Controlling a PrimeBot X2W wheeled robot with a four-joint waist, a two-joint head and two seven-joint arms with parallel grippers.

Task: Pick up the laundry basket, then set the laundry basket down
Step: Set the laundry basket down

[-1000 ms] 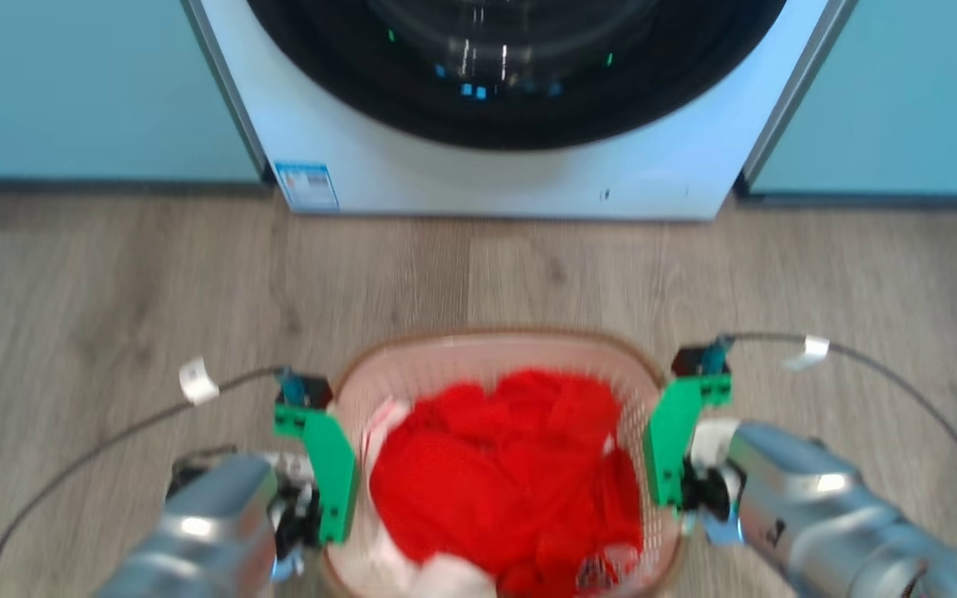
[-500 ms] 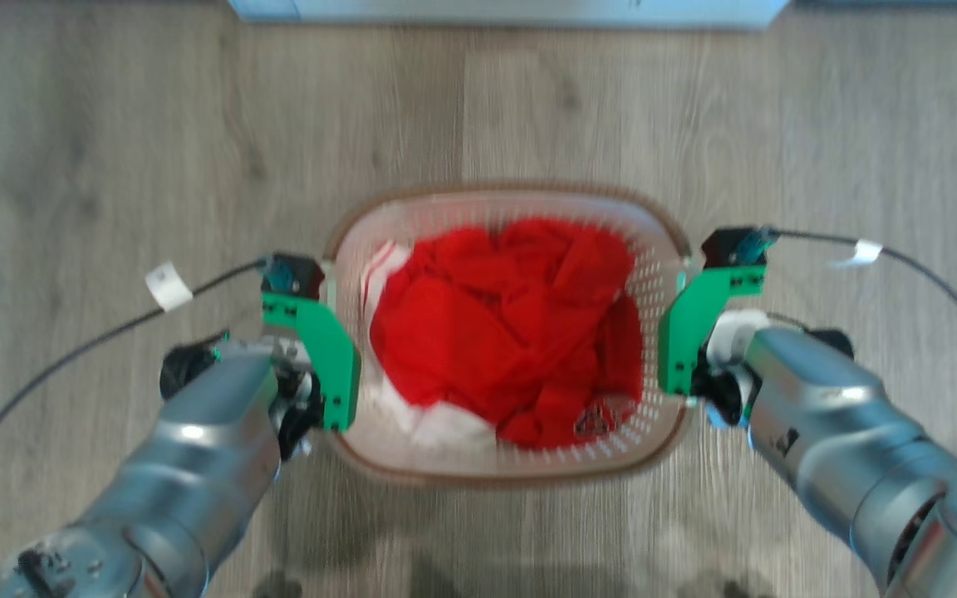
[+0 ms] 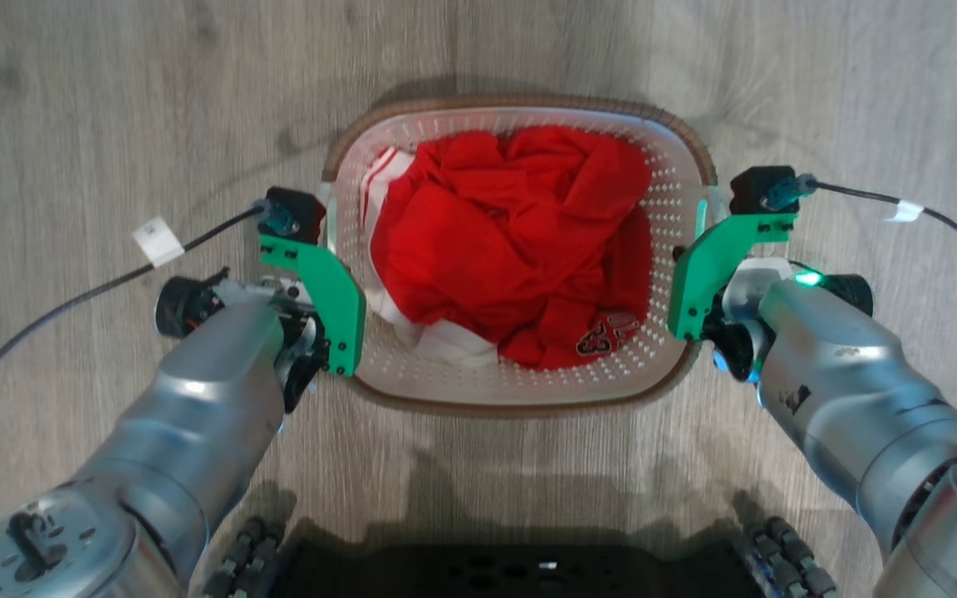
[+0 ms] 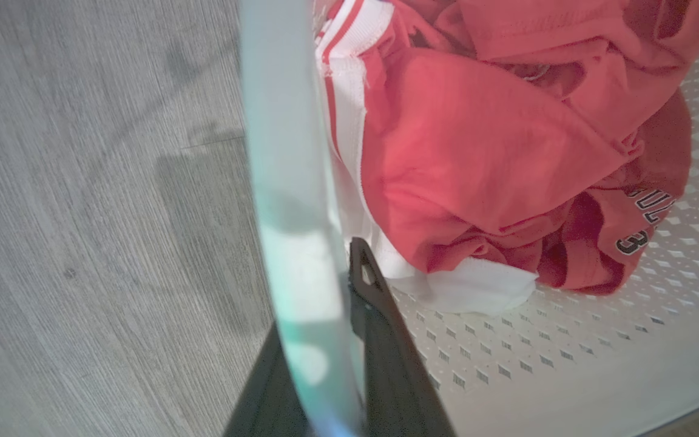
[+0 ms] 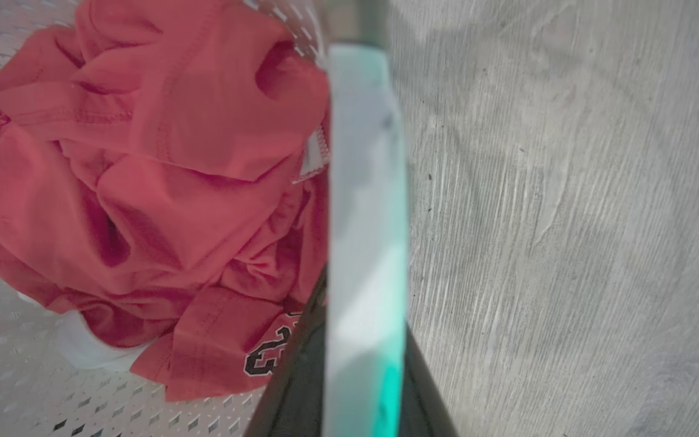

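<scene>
The laundry basket (image 3: 520, 405), white perforated plastic with a brown woven-look rim, sits between my two arms over the wooden floor, holding red and white clothes (image 3: 512, 241). My left gripper (image 3: 331, 274) is shut on the basket's left side handle (image 4: 289, 182); in the left wrist view one dark finger (image 4: 380, 315) stands inside the basket and the other outside. My right gripper (image 3: 699, 266) is shut on the right side handle (image 5: 364, 182), its fingers (image 5: 301, 364) straddling the white band. I cannot tell whether the basket touches the floor.
Grey wood-look floor (image 3: 71, 100) surrounds the basket. My dark wheeled base (image 3: 528, 573) lies at the near edge of the head view. A black cable (image 3: 71, 299) trails from the left wrist and another cable (image 3: 944, 224) from the right.
The head view has tilted down, so the washing machine has left the top of the picture. Both grippers keep the same hold on the basket's handles.
</scene>
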